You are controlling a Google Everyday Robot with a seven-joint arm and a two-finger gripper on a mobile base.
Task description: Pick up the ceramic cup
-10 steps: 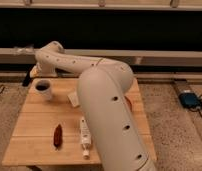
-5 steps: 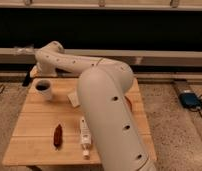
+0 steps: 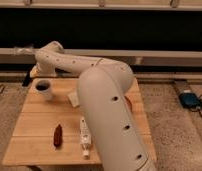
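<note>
Hand (image 3: 30, 76) at the worktop's (image 3: 39, 135) far-left corner, upright ceramic cup (image 3: 44, 89) just beside it, camera-side; hand's opening can't tell.

The ceramic cup (image 3: 43, 89) is seen as a small white cylinder with a thick rim and a dark inside. It is stood upright, mouth up, on the wooden table (image 3: 36, 137), near the table's far left corner and well inside its edge. Nothing is seen touching it. The gripper (image 3: 28, 79) is found just beyond the cup, to its left, apart from it.
</note>
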